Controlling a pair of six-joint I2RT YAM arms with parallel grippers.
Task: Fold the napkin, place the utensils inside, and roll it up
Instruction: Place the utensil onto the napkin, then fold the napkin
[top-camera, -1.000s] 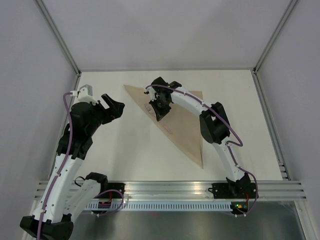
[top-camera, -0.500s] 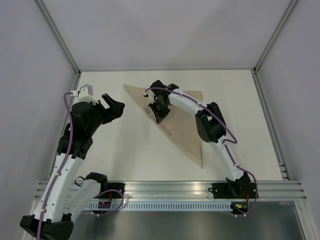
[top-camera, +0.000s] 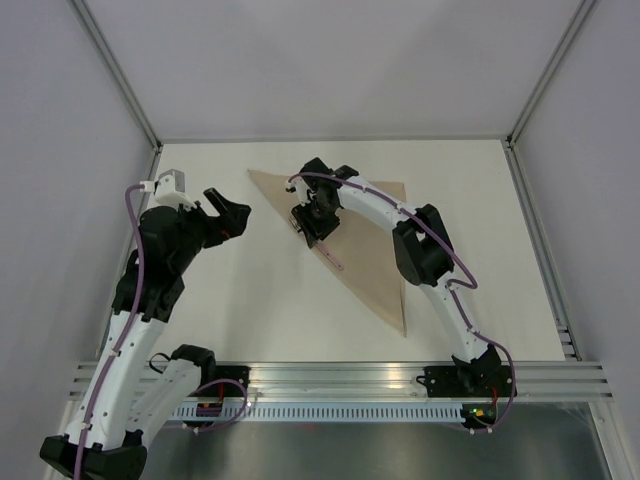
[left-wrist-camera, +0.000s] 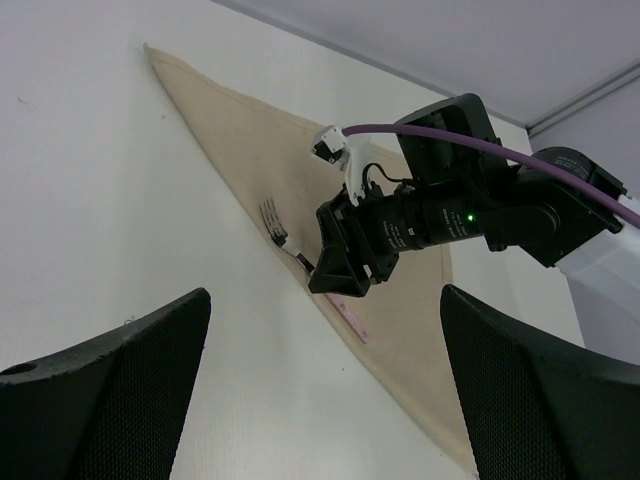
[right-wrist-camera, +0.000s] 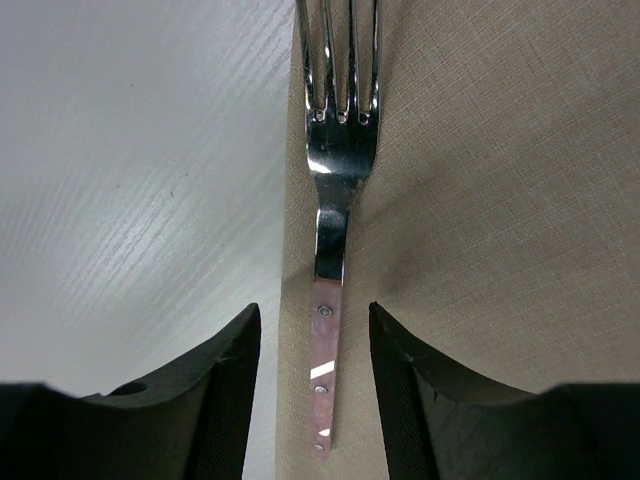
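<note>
Along the napkin's (top-camera: 375, 240) long folded edge lies the fork (right-wrist-camera: 335, 170), just inside the fold and parallel to it. Its silver tines point toward the far-left corner of the cloth and its slim pink handle toward you. The napkin is plain tan fabric folded into a flat triangle. One side runs along the far part of the table (top-camera: 260, 300), one runs down the right, and the diagonal fold faces the left arm. The weave looks smooth around the fork, with a slight crease by the neck.

Your right gripper (right-wrist-camera: 312, 320) sits low over the handle with its jaws released: a finger stands on each side of the pink strip, with a gap showing on both sides, so nothing is gripped. Your left gripper (top-camera: 228, 205) hangs over bare tabletop left of the fold, well apart from the cloth, with its jaws spread wide and holding nothing.

For room, you have white tabletop between the fold and the left arm, and more between the napkin's near corner and the metal rail (top-camera: 340, 375) at the arm bases. The cloth's right side runs closer to the right edge rail (top-camera: 540, 250), and its far side lies near the back wall.
</note>
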